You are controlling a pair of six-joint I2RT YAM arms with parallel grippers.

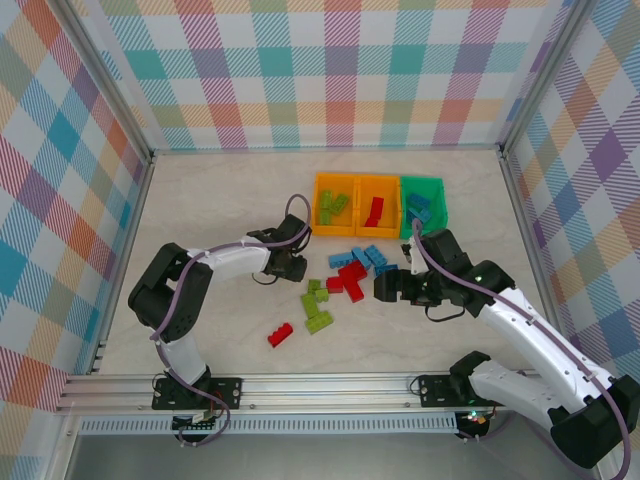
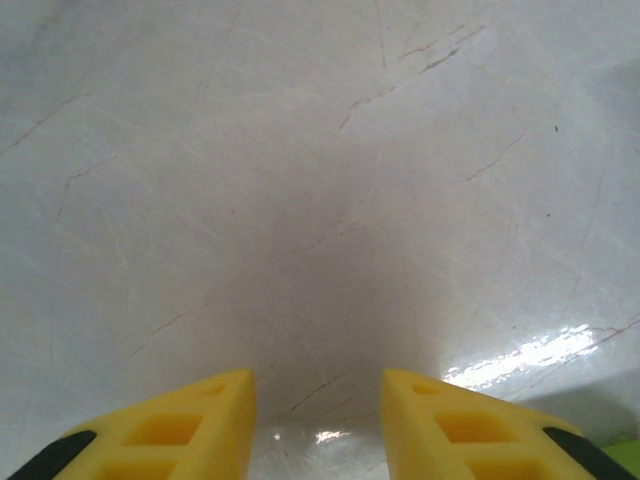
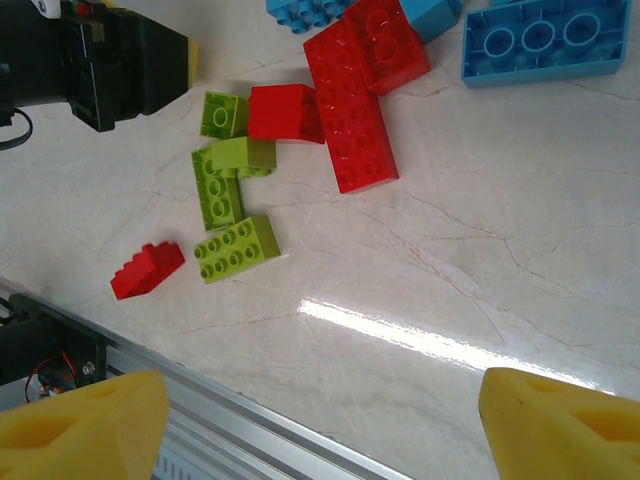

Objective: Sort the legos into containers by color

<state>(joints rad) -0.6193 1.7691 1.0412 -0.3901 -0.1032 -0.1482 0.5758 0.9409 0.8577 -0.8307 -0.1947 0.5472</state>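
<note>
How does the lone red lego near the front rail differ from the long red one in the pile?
The lone red lego is shorter, with a stepped outline; the long red lego is a straight rectangular slab. The lone one lies apart from all bricks; the long one touches neighbouring red legos. Both are red, studded, on the table.

Lime green sliver (image 2: 632, 441) cut off just right of left gripper (image 2: 315, 380), blue lego (image 3: 303, 11) cropped far ahead of right gripper (image 3: 320, 382)

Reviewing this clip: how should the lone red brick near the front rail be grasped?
Take the red brick from straight above, probably, left fingers across its two long sides at mid-length: it lies alone, bare table on both sides.
</note>
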